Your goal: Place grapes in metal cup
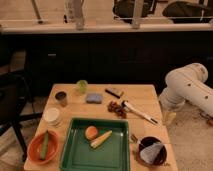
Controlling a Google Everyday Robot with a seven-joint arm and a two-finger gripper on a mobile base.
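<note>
Wooden table [145, 95]: bumpy dark-red grapes [116, 108] lie at frame centre, beside a slim white-handled utensil [140, 114]. The dull grey cylindrical metal cup [61, 98] stands upright, centre left. Gripper [163, 108] at lower right, jaws apart, empty.

Two cups [61, 98], perhaps two bowls [34, 146].

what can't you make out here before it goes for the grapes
Camera view:
- metal cup: its inside is partly hidden by its own wall.
- grapes: too small to count.
- arm: cut off by the right edge.
- gripper: open, hanging beside the table's right edge; too small to see detail.
- dark bowl: its grey contents can't be identified.
</note>
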